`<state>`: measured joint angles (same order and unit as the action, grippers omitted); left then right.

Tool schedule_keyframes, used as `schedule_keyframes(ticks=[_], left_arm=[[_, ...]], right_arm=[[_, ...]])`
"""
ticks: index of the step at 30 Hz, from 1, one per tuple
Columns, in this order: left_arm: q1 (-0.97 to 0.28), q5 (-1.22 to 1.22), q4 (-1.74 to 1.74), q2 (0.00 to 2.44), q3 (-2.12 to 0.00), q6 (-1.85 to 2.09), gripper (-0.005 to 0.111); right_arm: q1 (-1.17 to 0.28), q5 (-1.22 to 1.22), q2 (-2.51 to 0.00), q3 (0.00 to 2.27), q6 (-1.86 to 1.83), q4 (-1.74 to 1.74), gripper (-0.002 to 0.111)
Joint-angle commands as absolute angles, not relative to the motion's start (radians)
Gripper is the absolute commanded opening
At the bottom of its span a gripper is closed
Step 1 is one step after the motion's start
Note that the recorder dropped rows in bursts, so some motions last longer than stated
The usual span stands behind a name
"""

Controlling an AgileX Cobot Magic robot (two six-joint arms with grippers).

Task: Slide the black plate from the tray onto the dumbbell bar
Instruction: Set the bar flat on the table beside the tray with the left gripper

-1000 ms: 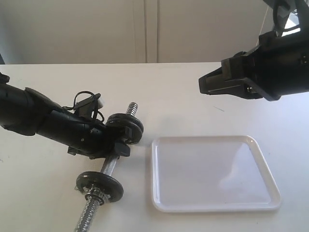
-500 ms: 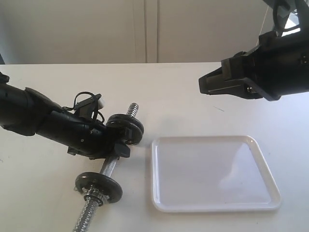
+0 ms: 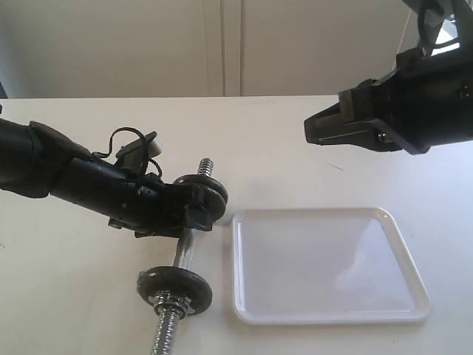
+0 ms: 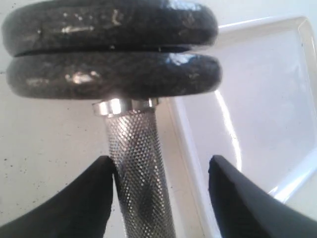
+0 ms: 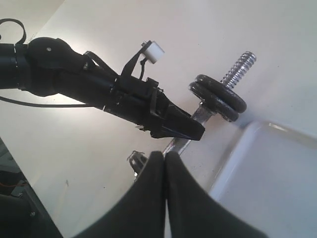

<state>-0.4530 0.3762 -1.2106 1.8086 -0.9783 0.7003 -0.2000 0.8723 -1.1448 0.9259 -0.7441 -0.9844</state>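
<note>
Exterior view: one dumbbell bar carries three black plates; two pressed together beside one tray, off it; lone plate at other end; left gripper jaws spread astride bar; right gripper jaws pressed together.

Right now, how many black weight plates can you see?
3. On the dumbbell bar, a stacked pair sits by the white tray; a lone plate sits toward the camera end. None in the tray.

Plates are seen black with grey scuffs; bar is finished silver, diamond-knurled; tray is plain glossy white; table is off-white, faintly dark-speckled.
</note>
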Motion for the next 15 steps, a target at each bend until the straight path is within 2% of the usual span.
schedule_keyframes(ticks=[1, 11, 15], left_arm=[[-0.453, 0.419, -1.201, 1.792, -0.985, 0.707, 0.061], [-0.453, 0.444, -1.201, 1.835, -0.985, 0.702, 0.061], [-0.453, 0.447, -1.201, 1.846, -0.985, 0.702, 0.052]], right_arm=[[-0.201, 0.867, -1.141, 0.921, -0.746, -0.998, 0.0], [-0.201, 0.867, -1.141, 0.921, -0.746, -0.998, 0.0], [-0.201, 0.867, -1.141, 0.921, -0.746, -0.998, 0.0]])
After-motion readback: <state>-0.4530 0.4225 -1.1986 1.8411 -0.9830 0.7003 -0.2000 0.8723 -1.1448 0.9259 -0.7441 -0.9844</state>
